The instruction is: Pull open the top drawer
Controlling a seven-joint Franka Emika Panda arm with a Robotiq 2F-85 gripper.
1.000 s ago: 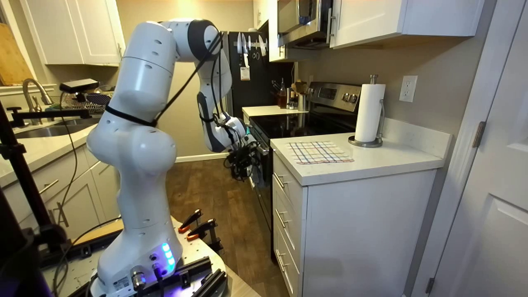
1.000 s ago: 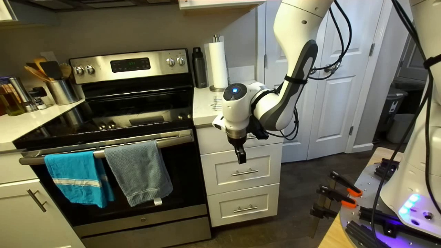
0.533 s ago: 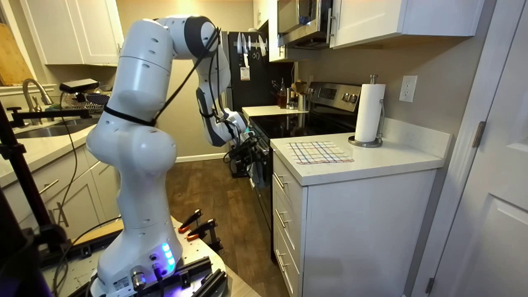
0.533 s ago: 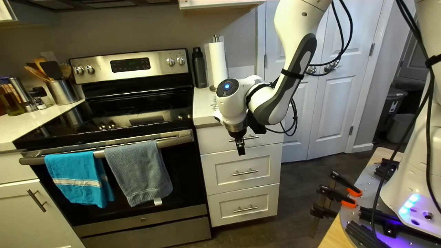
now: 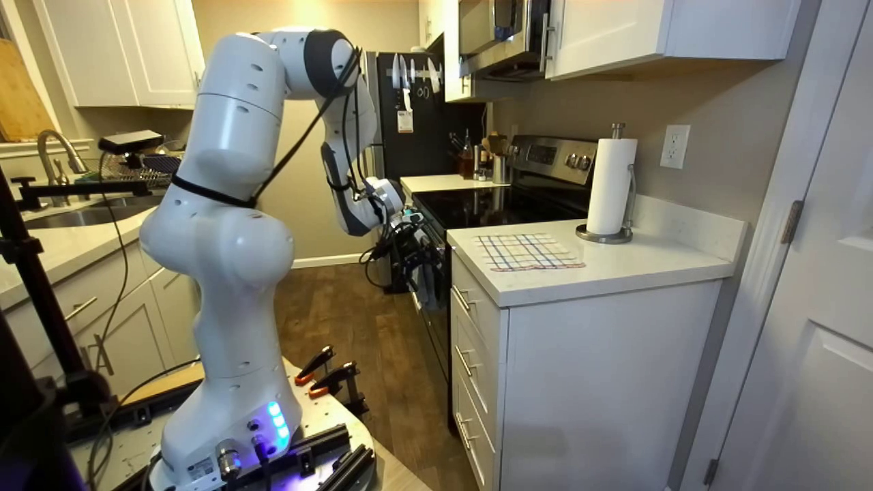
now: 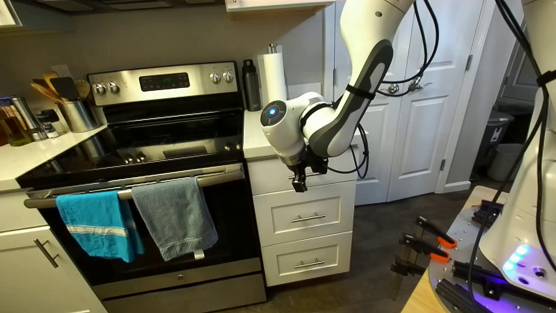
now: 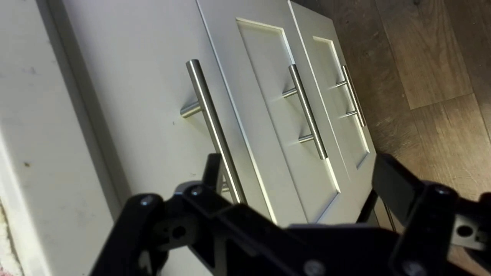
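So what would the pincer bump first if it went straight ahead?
Probably the top drawer's handle, partly behind the pincer in the wrist view; depth is unclear, so maybe the middle drawer's front instead.

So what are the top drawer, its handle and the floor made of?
Top drawer: perhaps painted wood, smooth and white with no grain showing. Handle: probably brushed metal, from its silvery shine. Floor: wood or wood-look planks, dull brown with visible grain.

A turquoise towel (image 6: 97, 226) and a grey towel (image 6: 173, 217) hang over the oven door handle (image 6: 125, 194). On the worktop (image 5: 614, 273), a paper towel roll (image 5: 610, 187) stands upright on its metal holder (image 5: 604, 236); a checked dishcloth (image 5: 528, 252) lies flat nearby.
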